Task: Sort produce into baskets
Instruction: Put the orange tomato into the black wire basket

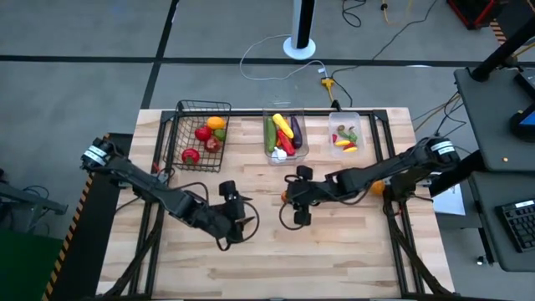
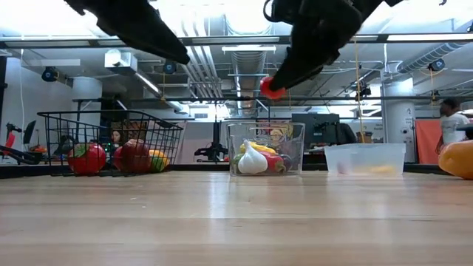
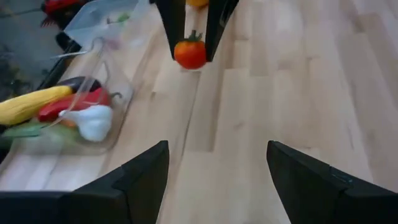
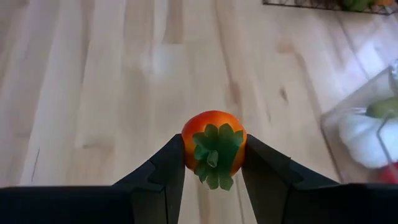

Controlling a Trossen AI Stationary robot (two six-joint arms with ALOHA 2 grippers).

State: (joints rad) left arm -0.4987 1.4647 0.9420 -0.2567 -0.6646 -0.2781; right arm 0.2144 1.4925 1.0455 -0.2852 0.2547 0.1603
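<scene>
- Pale wooden table [image 1: 351, 251] is the landmark; its near half, on the camera side of both arms, carries no produce.
- Over the table's middle, the right gripper [image 4: 213, 163] holds the tomato [image 4: 213, 151] off the wood, jaws narrow and closed on its sides, green calyx facing the wrist camera.
- Just beside it, on the table's left half, the left gripper [image 3: 217, 180] hangs with its jaws wide and nothing between them; it sees the tomato [image 3: 190, 52] ahead in the other gripper.
- An orange piece of produce [image 2: 458, 159] lies on the table near the right arm, partly hidden from above.
- Along the table's far edge stand three containers: the black wire basket [image 1: 178, 134] on the left with red and yellow produce, the taller clear bin [image 1: 303, 150] in the middle holding long vegetables and white garlic [image 2: 252, 160], and the shallower clear bin [image 1: 358, 117] on the right with small pieces.
- To do this step well, I judge the tomato belongs with the round red produce in the wire basket: keep the grip steady, bring it to the open left gripper, let that close on it, then release, so the left arm can take it to the basket.
</scene>
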